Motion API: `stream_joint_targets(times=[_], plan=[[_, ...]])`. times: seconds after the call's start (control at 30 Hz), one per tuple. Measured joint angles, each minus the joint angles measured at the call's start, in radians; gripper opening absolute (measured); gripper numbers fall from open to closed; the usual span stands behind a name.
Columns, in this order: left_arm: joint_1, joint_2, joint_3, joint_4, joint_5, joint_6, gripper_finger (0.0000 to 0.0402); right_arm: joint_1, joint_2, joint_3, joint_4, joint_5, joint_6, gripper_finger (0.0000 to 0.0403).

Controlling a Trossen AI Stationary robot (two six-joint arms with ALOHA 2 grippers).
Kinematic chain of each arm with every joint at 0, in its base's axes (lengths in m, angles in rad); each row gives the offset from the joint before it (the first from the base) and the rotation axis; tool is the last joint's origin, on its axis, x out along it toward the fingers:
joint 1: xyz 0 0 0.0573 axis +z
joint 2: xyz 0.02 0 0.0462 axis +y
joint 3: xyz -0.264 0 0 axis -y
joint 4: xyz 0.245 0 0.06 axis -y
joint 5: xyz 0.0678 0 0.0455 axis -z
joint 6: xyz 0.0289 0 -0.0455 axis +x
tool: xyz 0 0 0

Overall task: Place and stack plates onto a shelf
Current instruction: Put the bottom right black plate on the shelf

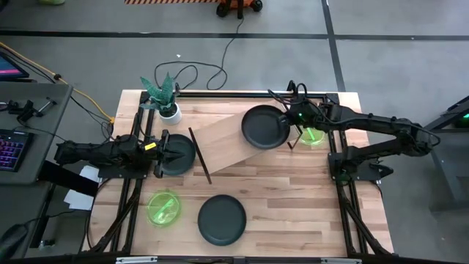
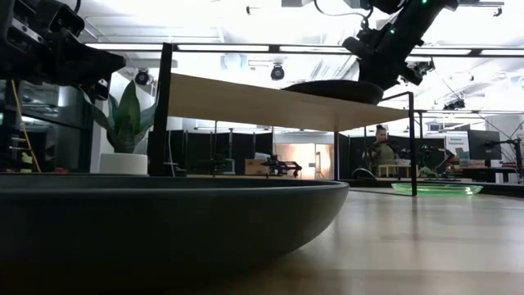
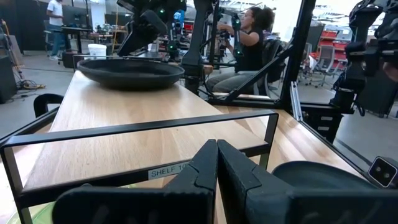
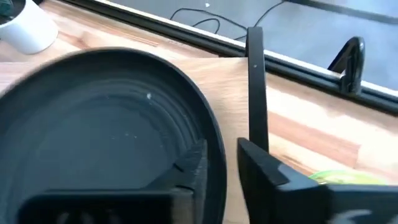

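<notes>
The light wood shelf [image 1: 223, 143] stands slantwise on the table on thin black legs. One dark plate [image 1: 264, 126] lies flat on its right end; it also shows in the low view [image 2: 332, 90]. My right gripper [image 4: 224, 171] is open at that plate's right rim, one finger over the inside, one outside. My left gripper [image 3: 216, 165] is shut and empty, raised above the middle of a second dark plate [image 1: 179, 154] that lies on the table by the shelf's left end. A third dark plate [image 1: 222, 219] and a green plate [image 1: 164, 207] lie near the front edge. Another green plate [image 1: 313, 136] lies under my right arm. My right gripper comes slanting down from the table's right. One finger [image 4: 189, 171] stands over the inner wall of the plate's rim [image 4: 214, 155]; whether it touches, I cannot tell. A strip of wood shows between the rim and the other finger [image 4: 264, 168]. The plate rests on the shelf.
A white pot with a green plant [image 1: 168, 110] stands at the far left, by the shelf's far corner. The shelf's black leg frame [image 3: 143, 127] stands right in front of my left gripper. A seated person [image 3: 252, 43] is beyond the table's right side.
</notes>
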Motion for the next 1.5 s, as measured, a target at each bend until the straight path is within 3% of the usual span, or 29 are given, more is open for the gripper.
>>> stream_joint_targets(times=[0.17, 0.27, 0.4, 0.57, 0.63, 1.07, 1.23, 1.5], plan=[[0.0, 0.0, 0.0, 0.0, 0.0, 0.0, 0.0001, 0.0, 0.0, 0.052, 0.009, 0.038, -0.081, 0.0128], [0.0, 0.0, 0.0, 0.0, 0.0, 0.0, 0.0001, 0.01, 0.001, 0.097, 0.064, -0.044, -0.129, 0.0133], [0.0, 0.0, 0.0, 0.0, 0.0, 0.0, 0.0001, 0.06, 0.028, 0.112, 0.14, -0.142, -0.149, 0.0102], [0.0, 0.0, 0.0, 0.0, 0.0, 0.0, 0.0001, 0.158, 0.137, 0.111, 0.23, -0.224, -0.221, 0.0011], [0.0, 0.0, 0.0, 0.0, 0.0, 0.0, 0.0001, 0.189, 0.179, 0.114, 0.294, -0.254, -0.24, 0.0015], [0.0, 0.0, 0.0, 0.0, 0.0, 0.0, 0.0001, 0.258, 0.442, 0.377, 0.276, -0.403, -0.513, 0.0], [0.0, 0.0, 0.0, 0.0, 0.0, 0.0, 0.0001, 0.266, 0.531, 0.465, 0.154, -0.4, -0.653, 0.0], [0.0, 0.0, 0.0, 0.0, 0.0, 0.0, 0.0001, 0.262, 0.571, 0.546, -0.002, -0.278, -0.864, 0.0]])
